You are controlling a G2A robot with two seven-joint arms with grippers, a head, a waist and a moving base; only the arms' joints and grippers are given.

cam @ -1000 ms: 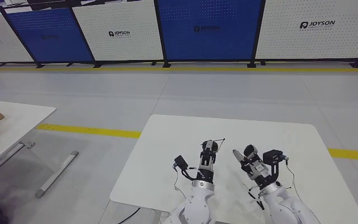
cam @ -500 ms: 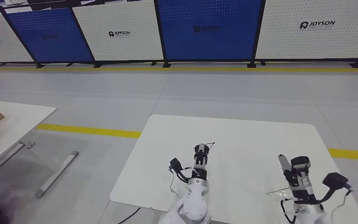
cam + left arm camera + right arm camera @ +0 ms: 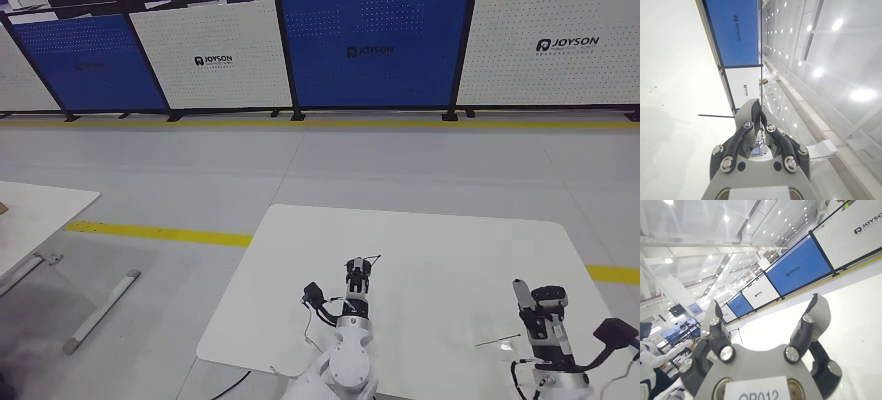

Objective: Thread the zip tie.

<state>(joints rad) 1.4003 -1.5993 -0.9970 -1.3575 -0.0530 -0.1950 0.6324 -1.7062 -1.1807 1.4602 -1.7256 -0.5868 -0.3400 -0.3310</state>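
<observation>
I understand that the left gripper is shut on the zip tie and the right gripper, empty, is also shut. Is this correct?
Not fully. The right gripper is open, not shut: the right wrist view shows its fingers wide apart with nothing between them. The left gripper is indeed shut on the zip tie.

Top view: camera high on the robot, facing down and forward over the white table to the distant panel fence. Left wrist view: close behind the left gripper, rolled sideways, facing along the table to fence and ceiling. Right wrist view: close behind the right gripper, tilted, likewise facing. Shared by all three: table, fence
</observation>
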